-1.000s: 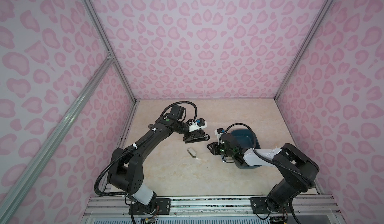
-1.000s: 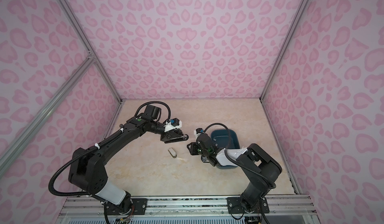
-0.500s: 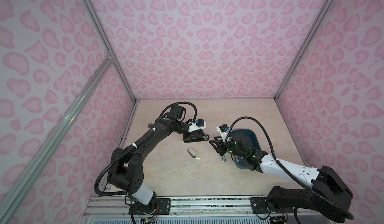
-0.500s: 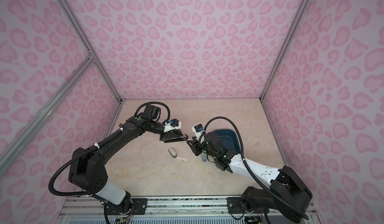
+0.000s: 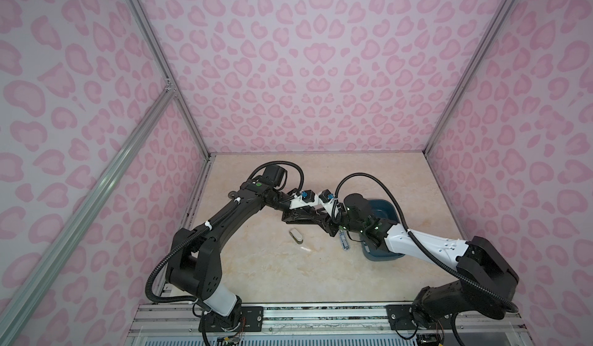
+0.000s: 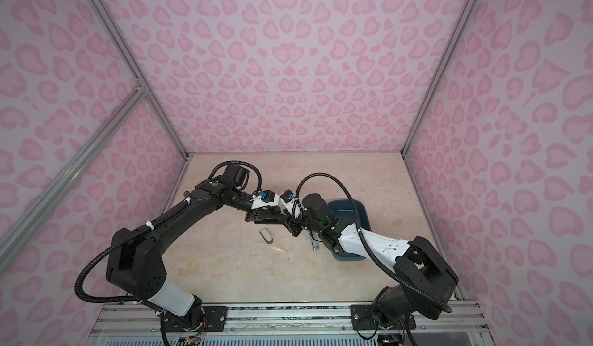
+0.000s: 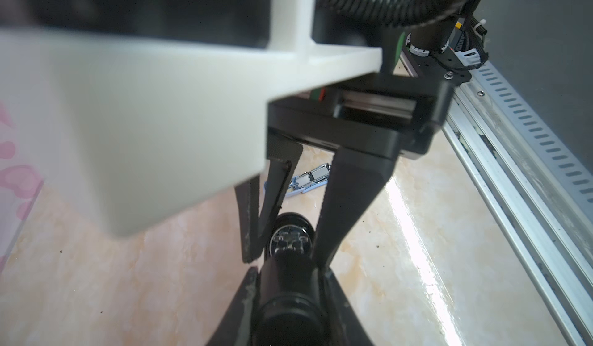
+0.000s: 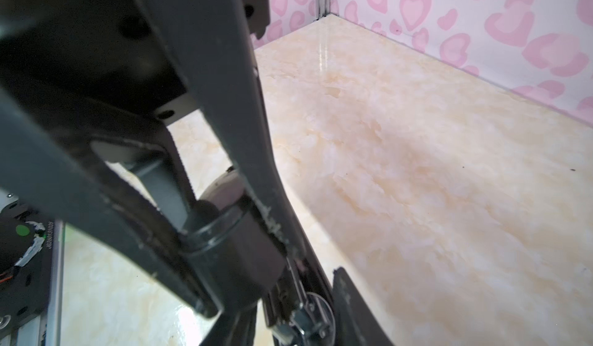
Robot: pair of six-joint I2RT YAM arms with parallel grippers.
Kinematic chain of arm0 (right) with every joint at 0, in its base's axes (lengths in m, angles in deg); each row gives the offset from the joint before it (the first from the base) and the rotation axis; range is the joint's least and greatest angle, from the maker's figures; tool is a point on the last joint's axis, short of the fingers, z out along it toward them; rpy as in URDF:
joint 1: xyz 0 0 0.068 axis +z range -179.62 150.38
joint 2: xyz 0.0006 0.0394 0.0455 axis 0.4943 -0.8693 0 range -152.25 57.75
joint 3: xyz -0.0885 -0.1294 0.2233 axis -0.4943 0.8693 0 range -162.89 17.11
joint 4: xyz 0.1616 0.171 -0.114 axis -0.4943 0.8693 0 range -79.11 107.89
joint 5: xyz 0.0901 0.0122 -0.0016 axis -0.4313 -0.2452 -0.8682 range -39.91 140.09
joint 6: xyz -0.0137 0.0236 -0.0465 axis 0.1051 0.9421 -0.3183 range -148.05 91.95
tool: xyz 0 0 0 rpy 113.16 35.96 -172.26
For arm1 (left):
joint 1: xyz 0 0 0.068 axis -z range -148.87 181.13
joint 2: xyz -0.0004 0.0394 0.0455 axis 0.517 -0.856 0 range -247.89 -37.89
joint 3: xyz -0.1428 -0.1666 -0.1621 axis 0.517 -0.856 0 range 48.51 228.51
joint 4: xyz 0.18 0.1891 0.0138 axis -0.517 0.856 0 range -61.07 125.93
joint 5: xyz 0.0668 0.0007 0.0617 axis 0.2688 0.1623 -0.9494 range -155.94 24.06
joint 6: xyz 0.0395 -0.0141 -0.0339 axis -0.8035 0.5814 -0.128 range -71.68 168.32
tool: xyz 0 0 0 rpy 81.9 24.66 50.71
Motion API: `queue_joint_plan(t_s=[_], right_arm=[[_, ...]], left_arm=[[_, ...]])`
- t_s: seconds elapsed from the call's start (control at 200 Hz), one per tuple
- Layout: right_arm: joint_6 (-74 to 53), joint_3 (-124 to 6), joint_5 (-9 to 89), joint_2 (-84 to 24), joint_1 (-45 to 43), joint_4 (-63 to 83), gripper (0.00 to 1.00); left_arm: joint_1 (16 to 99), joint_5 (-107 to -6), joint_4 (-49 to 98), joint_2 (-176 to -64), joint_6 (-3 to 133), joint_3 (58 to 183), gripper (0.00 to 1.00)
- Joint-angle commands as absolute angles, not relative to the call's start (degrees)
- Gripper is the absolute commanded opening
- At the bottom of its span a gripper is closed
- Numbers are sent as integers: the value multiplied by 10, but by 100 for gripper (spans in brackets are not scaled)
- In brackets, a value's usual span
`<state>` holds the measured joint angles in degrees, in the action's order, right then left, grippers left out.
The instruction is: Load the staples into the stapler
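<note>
The left gripper is clamped on the black stapler, and the right gripper is still closing on its end, so a tug may slip off, while the staples lie on the counter.

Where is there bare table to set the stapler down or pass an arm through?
Free: the near band between the white stapler, a pale strip beside it, and the front rail; the far stretch along the back wall. Crowded: mid-table, where left gripper and right gripper meet on the black stapler, with the blue stapler and blue bin right.
</note>
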<state>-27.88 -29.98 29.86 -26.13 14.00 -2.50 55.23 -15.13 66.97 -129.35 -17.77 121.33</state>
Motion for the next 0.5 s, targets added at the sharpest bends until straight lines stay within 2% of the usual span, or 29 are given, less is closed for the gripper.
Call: queue_joint_plan(t_s=[0.0,0.26,0.34,0.495], right_arm=[[-293,-300,265,-266,140,-35,32],[-283,-296,241,-280,140,-53,22],[-281,-294,241,-281,140,-57,15],[-275,-285,243,-279,140,-61,8]], left_arm=[[552,-100,697,-1298,-211,1231,4],[552,-96,707,-1304,-216,1243,4],[551,-97,708,-1304,-218,1242,4],[533,-86,708,-1294,-225,1238,4]])
